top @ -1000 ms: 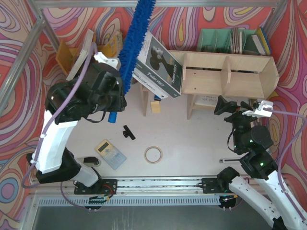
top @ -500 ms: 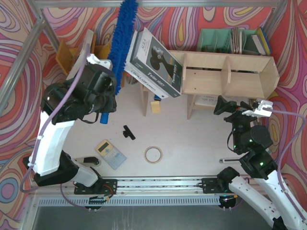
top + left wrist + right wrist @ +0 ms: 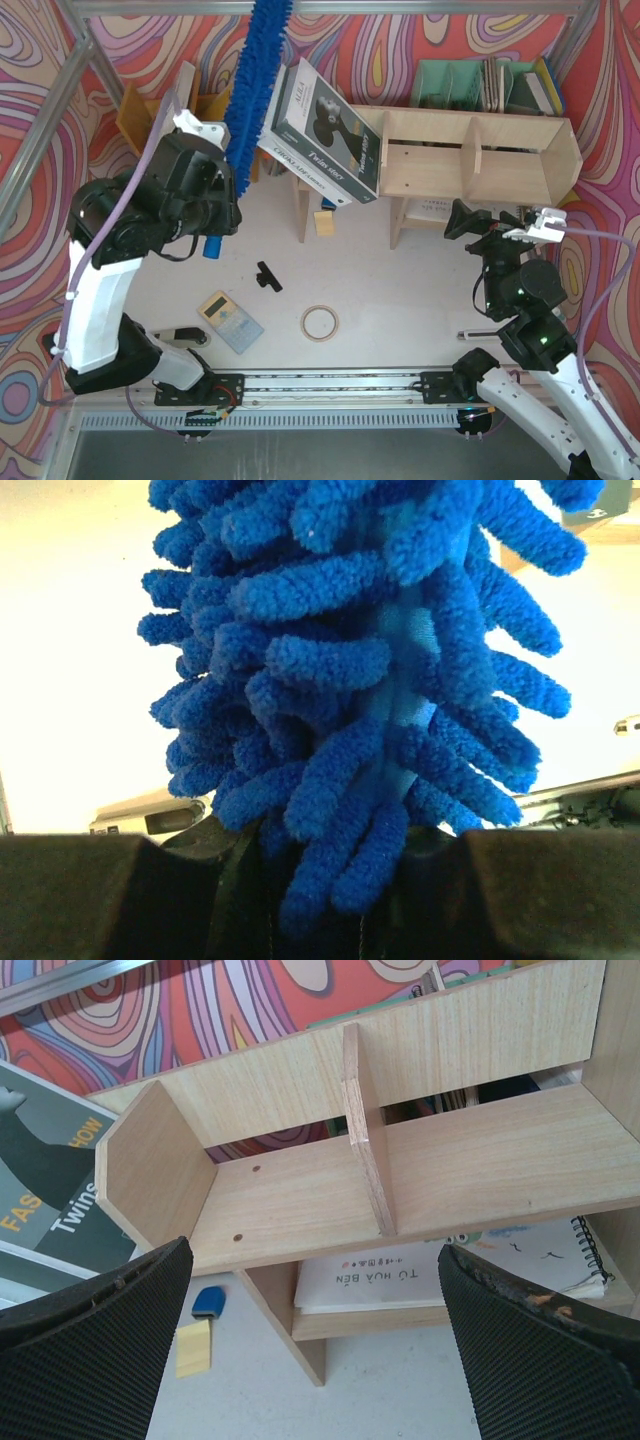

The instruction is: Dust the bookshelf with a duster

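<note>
Left gripper (image 3: 222,197) is clamped on the duster (image 3: 257,72), up left of the bookshelf (image 3: 480,150), so a sloppy swing could knock over the box (image 3: 322,132) leaning there.

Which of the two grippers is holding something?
The left gripper: it is shut on the handle of the duster. The right gripper is open and empty, facing the bookshelf.

overhead overview, right wrist near same bookshelf (image 3: 430,165)
</note>
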